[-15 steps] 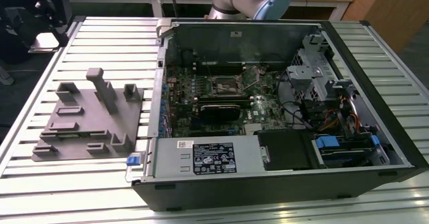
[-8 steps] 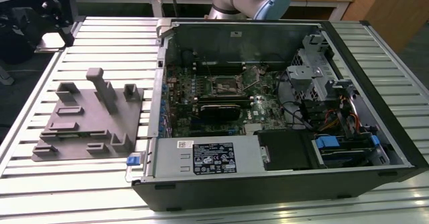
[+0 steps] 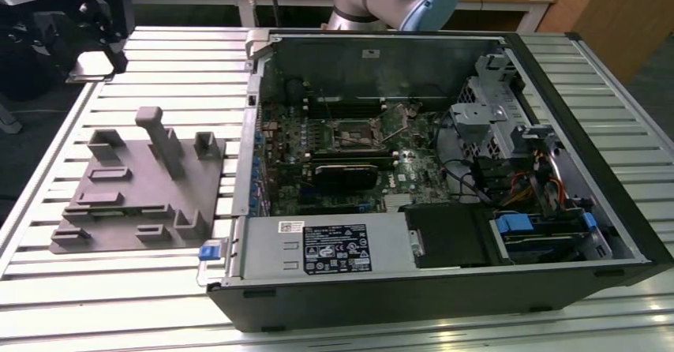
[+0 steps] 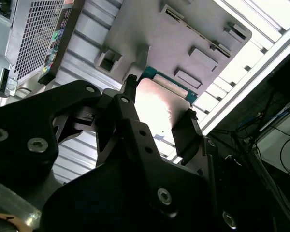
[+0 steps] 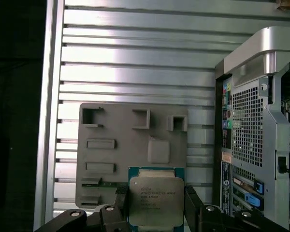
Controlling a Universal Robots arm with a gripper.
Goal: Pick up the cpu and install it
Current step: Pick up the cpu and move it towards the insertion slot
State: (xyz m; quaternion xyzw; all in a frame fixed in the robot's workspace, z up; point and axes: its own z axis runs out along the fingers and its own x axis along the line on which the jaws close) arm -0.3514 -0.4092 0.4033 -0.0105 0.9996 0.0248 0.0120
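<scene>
The cpu [image 5: 154,199], a flat square chip with a pale silver top on a green board, sits between my two black fingers [image 5: 191,203]. My gripper [image 5: 155,207] is shut on its opposite edges. It hangs well above the grey fixture [image 5: 130,145] on the slatted table. In the second wrist view the cpu [image 4: 159,108] shines between the fingertips of my gripper [image 4: 159,123], with the fixture [image 4: 174,34] beyond it. In the exterior view the open computer case [image 3: 443,170] lies at the right, its black-framed socket [image 3: 353,135] bare on the motherboard.
The grey fixture [image 3: 137,186] lies at the exterior view's left, with upright posts and pockets. A black block [image 3: 342,174] sits just below the socket. The power supply [image 3: 327,245], drive cage [image 3: 506,107] and cables [image 3: 526,186] crowd the case. The arm's base [image 3: 395,1] stands behind it.
</scene>
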